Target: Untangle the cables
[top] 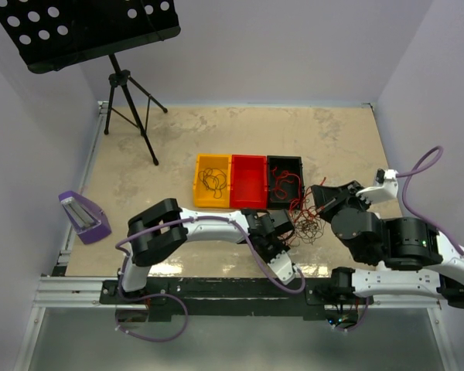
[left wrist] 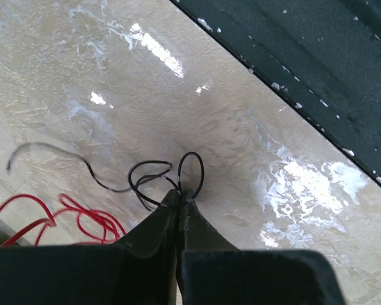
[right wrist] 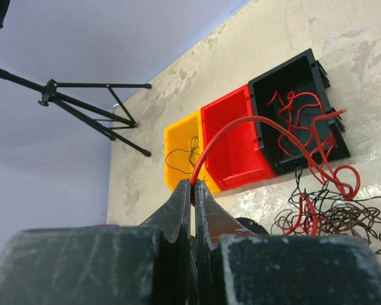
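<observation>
1. The table [top: 178, 147] carries everything. The work sits near its front edge, between your two arms.
2. Three bins stand in a row, apparently for sorting. The yellow bin [top: 213, 158] holds a dark cable, the red bin [top: 249, 185] looks empty, and the black bin [top: 284, 159] holds red cables.
3. The tangle [top: 308, 226] of red and dark cables lies on the table just in front of the black bin, between both end effectors.
4. Your right end effector [right wrist: 192, 184] is pressed together on a red cable [right wrist: 241, 127] and held high. The strand arcs over the bins toward the tangle, likely so it can be drawn free.
5. Your left end effector [left wrist: 181, 194] sits low, pinching a looped black cable [left wrist: 192, 168], probably to pull it away from the red ones. You cannot tell from the wrist view whether that loop joins the tangle.
</observation>
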Action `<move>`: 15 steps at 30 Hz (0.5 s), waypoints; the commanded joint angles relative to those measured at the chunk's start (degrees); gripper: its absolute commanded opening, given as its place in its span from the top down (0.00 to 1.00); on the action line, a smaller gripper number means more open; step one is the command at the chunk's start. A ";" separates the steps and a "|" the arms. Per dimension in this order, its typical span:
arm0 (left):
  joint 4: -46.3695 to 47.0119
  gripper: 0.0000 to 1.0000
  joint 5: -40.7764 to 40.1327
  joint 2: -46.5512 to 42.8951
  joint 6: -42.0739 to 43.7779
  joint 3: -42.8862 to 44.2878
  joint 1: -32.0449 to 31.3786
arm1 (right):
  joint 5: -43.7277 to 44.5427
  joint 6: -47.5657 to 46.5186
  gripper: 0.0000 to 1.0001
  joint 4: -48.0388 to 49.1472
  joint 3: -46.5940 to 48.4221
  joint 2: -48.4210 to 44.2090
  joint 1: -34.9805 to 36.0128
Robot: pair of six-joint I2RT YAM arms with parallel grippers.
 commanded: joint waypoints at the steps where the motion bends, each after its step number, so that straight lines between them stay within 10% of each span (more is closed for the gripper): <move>1: -1.89 1.00 -0.62 -0.88 0.46 1.07 -0.34 | 1.86 -0.62 1.00 0.45 0.29 -0.23 -0.19; 8: -14.88 1.00 -1.94 -17.73 -0.08 -0.43 1.58 | 4.32 -2.73 1.00 0.19 2.14 0.48 -0.89; 15: -44.16 1.00 -5.54 -29.52 0.90 17.05 7.65 | 6.43 -7.65 1.00 0.45 4.42 0.92 -3.97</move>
